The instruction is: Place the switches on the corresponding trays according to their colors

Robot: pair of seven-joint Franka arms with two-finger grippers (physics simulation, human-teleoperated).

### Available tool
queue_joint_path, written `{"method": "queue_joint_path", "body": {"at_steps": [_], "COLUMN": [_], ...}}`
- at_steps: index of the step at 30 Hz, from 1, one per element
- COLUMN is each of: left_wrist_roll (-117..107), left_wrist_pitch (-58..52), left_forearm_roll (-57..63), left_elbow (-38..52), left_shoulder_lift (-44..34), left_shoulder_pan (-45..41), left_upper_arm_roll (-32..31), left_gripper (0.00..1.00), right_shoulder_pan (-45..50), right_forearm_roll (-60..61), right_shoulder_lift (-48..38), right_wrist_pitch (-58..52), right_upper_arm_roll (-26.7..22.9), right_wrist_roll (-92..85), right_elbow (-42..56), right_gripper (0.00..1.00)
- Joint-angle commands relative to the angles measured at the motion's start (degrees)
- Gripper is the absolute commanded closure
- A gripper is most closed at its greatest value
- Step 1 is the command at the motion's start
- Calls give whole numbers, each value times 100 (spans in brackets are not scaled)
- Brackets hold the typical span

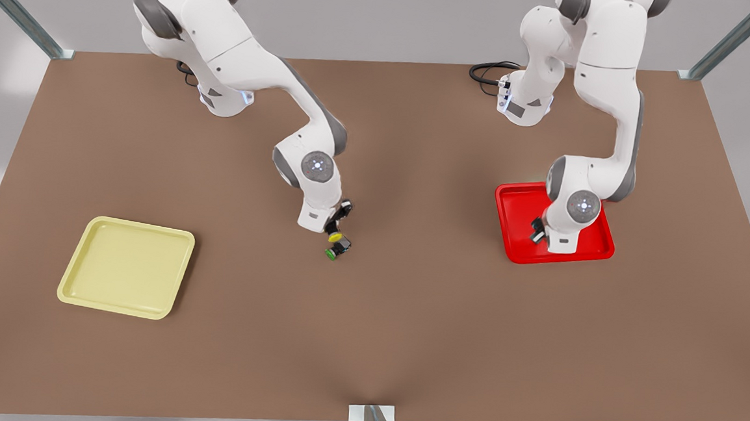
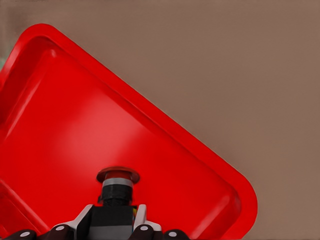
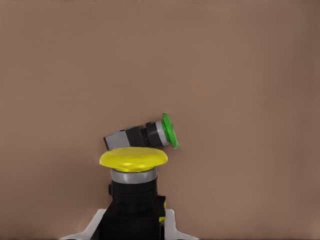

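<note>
L gripper [image 2: 102, 231] fingers pinch red switch [image 2: 117, 186] above red tray [image 1: 516, 245]. R gripper [image 3: 134, 227] fingers pinch yellow switch [image 3: 133, 167], just beside green switch [image 3: 145, 134] lying on worktop [image 1: 367, 340]. 3 switches, 2 trays; yellow tray [image 1: 83, 290] well apart.

A red-capped switch [image 2: 117, 176] over a bright red tray [image 2: 75, 125]; a yellow-capped switch [image 3: 133, 158], a green-capped one [image 3: 169, 131] just beyond; pale yellow tray [image 1: 127, 267]; brown table [image 1: 407, 316].
</note>
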Motion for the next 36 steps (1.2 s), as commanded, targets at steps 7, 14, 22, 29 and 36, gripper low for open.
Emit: {"method": "queue_joint_path", "body": {"at_steps": [7,14,22,29,36], "left_wrist_roll": [608,925,3868,4080,4062], "left_wrist_pitch": [120,-864,-3976,-4090,-4134], "left_forearm_roll": [-33,-33,-542,679,671], "left_elbow": [-240,656,5297,5499,5491], "left_shoulder_lift": [-45,-282,351,-124,-124], "left_shoulder_pan": [-3,-12,425,2625,2616], "left_upper_arm_roll": [409,356,-248,-3353,-3353], "left_gripper": [0,0,0,0,0], "right_shoulder_pan": [-1568,-2746,-2746,-2008,-1946], "right_forearm_roll": [-31,-22,92,101,13], "right_shoulder_lift": [-1050,-453,189,-1252,-1428], "right_wrist_pitch": [530,1426,1822,-1251,-4181], "right_upper_arm_roll": [-695,-2286,-2347,-2295,-1943], "right_wrist_roll": [-2843,-6298,-6359,-4974,-2360], "right_elbow": [-1551,-1533,-1322,-58,2202], "right_gripper": [48,46,0,0,0]}}
